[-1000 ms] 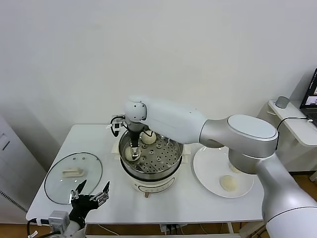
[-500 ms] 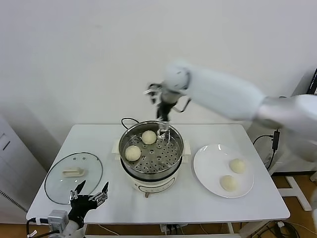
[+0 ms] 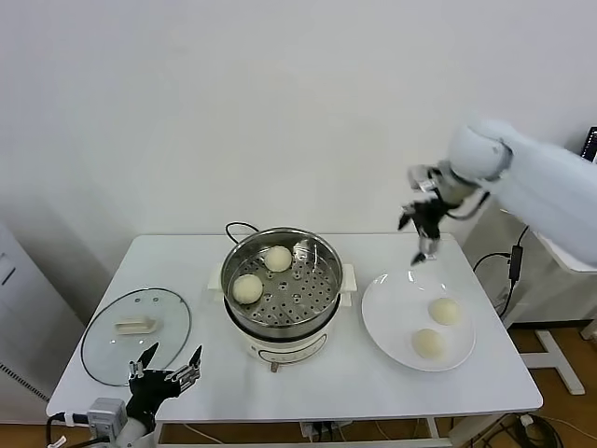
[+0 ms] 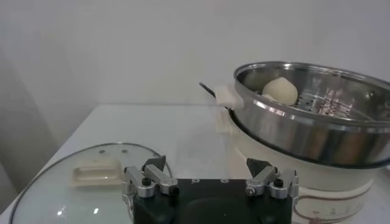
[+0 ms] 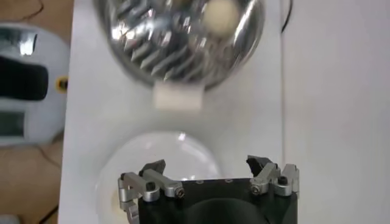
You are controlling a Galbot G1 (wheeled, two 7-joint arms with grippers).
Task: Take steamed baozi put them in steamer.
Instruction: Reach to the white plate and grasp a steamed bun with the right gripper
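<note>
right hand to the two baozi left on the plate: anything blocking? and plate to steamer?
Nothing visible. The right hand hangs open above the plate, with open air down to the two baozi. The steamer stands uncovered beside the plate, its glass lid lying on the far side, and the left hand is parked low by that lid.

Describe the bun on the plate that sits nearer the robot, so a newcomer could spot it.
Right of the steamer lies a flat white plate with two buns. The one meant lies at the plate's near edge, closer to the robot than its twin.
</note>
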